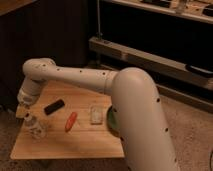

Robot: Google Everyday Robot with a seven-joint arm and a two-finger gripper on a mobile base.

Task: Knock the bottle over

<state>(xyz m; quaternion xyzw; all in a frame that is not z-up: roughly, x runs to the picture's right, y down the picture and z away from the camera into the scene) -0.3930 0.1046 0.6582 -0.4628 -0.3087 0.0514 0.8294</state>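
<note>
The bottle [34, 126] stands upright near the left edge of the wooden table [75, 145]. It is small and clear, with a whitish cap and a pale body. My gripper [24, 106] hangs at the end of the white arm, just above and slightly left of the bottle's cap, very close to it. The gripper is shut and I see nothing held in it. Whether it touches the cap I cannot tell.
A black bar [54, 106], a red-orange stick [71, 121] and a flat clear rectangular container [96, 114] lie across the table's middle. A green object [111, 122] peeks out from behind my arm. Dark shelving stands behind the table, and the floor is speckled.
</note>
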